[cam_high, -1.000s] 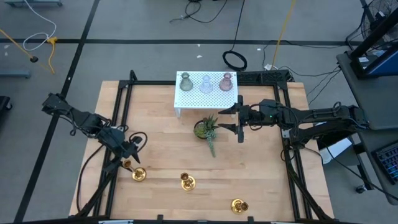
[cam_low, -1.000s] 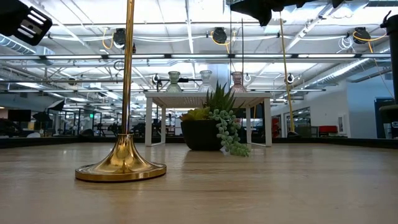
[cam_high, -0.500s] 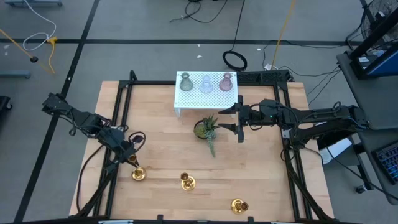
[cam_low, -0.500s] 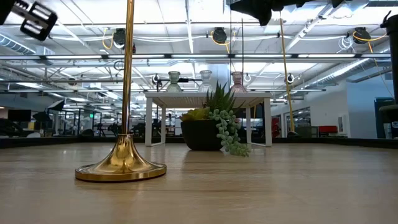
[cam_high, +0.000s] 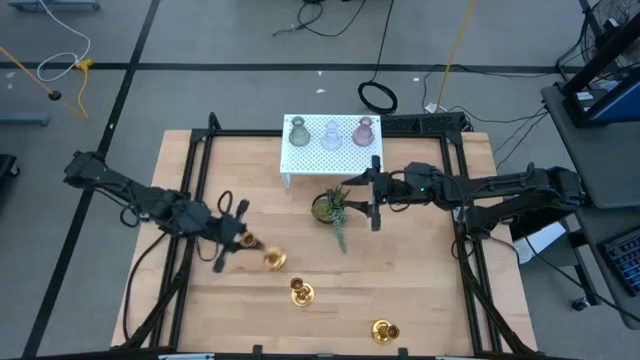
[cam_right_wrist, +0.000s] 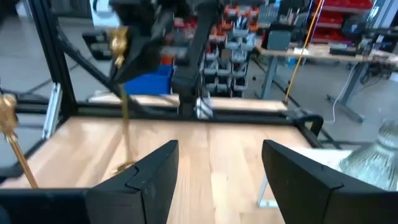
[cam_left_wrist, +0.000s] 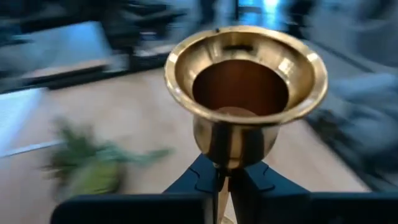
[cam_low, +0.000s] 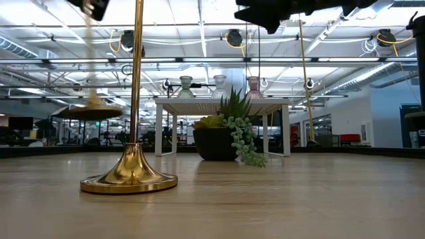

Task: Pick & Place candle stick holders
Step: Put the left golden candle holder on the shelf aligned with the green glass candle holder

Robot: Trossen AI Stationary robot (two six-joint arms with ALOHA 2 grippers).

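Above table, left hand [cam_high: 240, 241] clamping candlestick [cam_high: 272, 260], planter holding succulent [cam_high: 331, 208]

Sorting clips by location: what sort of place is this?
Probably a robotics lab or industrial workshop: a framed test table on grey floor, cables trailing beside it, and parts bins and workbenches behind.

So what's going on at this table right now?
The left gripper is shut on one brass candlestick and carries it in the air, roughly upright. Two other candlesticks stand on the table near the front edge. The right gripper hangs open beside the potted plant, holding nothing.
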